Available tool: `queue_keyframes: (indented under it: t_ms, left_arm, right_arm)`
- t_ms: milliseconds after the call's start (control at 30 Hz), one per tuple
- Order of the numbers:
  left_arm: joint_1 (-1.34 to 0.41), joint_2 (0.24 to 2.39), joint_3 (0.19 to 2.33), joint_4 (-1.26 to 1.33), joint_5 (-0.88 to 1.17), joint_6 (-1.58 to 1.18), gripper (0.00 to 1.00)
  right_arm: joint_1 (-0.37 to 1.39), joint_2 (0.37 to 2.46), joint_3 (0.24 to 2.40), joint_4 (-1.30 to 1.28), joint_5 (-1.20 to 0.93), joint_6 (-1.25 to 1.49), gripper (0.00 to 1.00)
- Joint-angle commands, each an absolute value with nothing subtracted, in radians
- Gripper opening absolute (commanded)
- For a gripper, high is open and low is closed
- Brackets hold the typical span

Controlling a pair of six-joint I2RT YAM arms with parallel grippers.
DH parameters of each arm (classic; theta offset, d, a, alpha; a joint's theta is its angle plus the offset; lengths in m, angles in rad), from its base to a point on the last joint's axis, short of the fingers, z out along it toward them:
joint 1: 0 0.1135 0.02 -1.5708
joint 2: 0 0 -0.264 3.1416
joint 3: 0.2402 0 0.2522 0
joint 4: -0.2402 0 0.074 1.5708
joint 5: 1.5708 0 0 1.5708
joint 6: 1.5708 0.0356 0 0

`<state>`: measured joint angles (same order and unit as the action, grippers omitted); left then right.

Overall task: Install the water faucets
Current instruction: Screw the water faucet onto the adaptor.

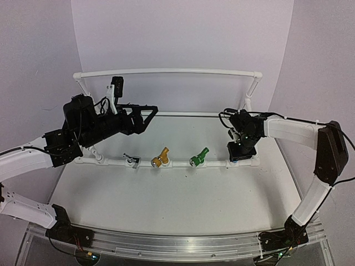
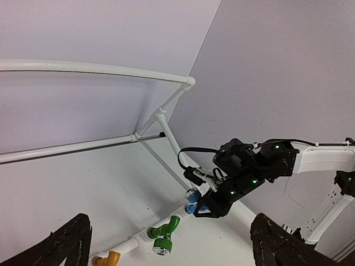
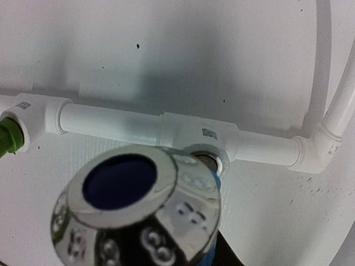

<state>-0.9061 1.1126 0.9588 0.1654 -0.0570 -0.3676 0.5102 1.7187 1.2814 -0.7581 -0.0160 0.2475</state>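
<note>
Right tool (image 1: 241,155): pointing down on the front rail of the white pipe frame (image 1: 177,164), about 3 o'clock on the table (image 1: 166,205). It sits over the blue faucet (image 3: 166,216). Its wrist cam is filled by the faucet's chrome nozzle, with just part of a black finger in shot at the bottom edge. In the left wrist view the black tool body wraps the blue faucet, so there is contact. Can't tell whether the jaws are clamped or slack on it.

Blue faucet: at the tee fitting (image 3: 205,133) near the rail's right end, with the elbow at its 3 o'clock. Its threaded end meets the tee's opening; depth is not readable.

Left tool (image 1: 147,117): raised above the table at roughly 10 o'clock, jaws spread fully wide. It holds nothing and touches nothing. In its own cam both fingers (image 2: 69,244) sit at the bottom corners with open space between them.

Other faucets are on the same rail, running 9 to 3 o'clock:
- silver faucet (image 1: 132,160)
- yellow faucet (image 1: 160,159)
- green faucet (image 1: 198,157)

The blue one is at the green's 3 o'clock, under the right tool.
</note>
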Motion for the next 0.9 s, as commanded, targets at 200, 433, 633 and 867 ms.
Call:
queue_keyframes:
  t_ms: [200, 433, 633, 867]
  left_arm:
    - [-0.900, 1.084, 0.953, 0.203, -0.077, -0.374, 1.00]
    - [-0.900, 1.084, 0.953, 0.199, -0.075, -0.373, 1.00]
    - [-0.900, 1.087, 0.953, 0.199, -0.073, -0.372, 1.00]
    - [-0.900, 1.072, 0.950, 0.188, -0.079, -0.369, 1.00]
  right_arm:
    - [0.500, 1.724, 1.278, -0.792, -0.105, 0.252, 0.23]
    - [0.481, 1.722, 1.298, -0.823, -0.085, 0.100, 0.01]
    - [0.480, 1.757, 1.360, -0.905, -0.060, -0.193, 0.00]
    - [0.481, 1.712, 1.466, -0.992, -0.007, -0.484, 0.00]
